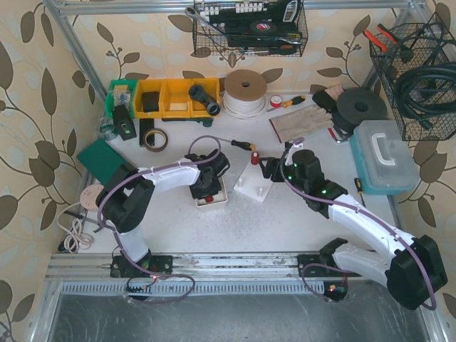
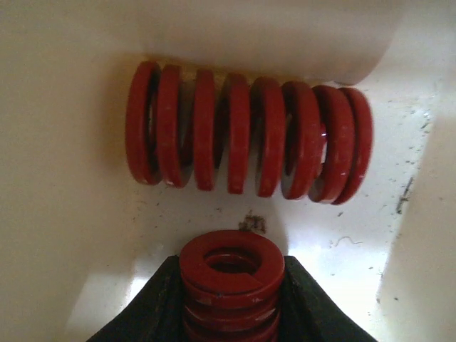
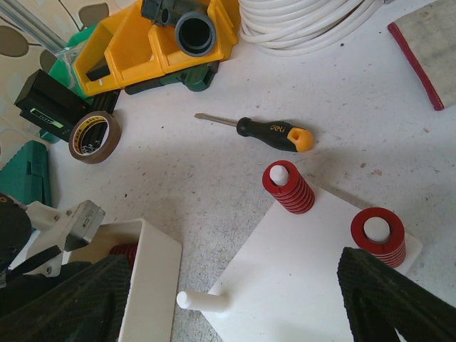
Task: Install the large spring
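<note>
My left gripper [image 2: 231, 299] is down inside a white tray [image 1: 211, 201] and is shut on a red spring [image 2: 231, 267] that stands on end between its black fingers. A longer red spring [image 2: 249, 139] lies on its side against the tray's far wall. My right gripper [image 3: 235, 306] is open and empty above a white base plate [image 3: 306, 271]. The plate has a narrow red spring [image 3: 287, 187] on one peg, a wider red spring [image 3: 377, 235] on another, and two bare pegs [image 3: 203, 301] at its left and near corners. In the top view the plate [image 1: 251, 189] sits just right of the tray.
A screwdriver [image 3: 274, 132] lies beyond the plate. A tape roll [image 3: 94, 137], yellow bins [image 1: 174, 96], a white cable coil [image 1: 244, 92] and a green block [image 1: 103, 160] stand at the back and left. A pale blue toolbox [image 1: 385, 157] is on the right.
</note>
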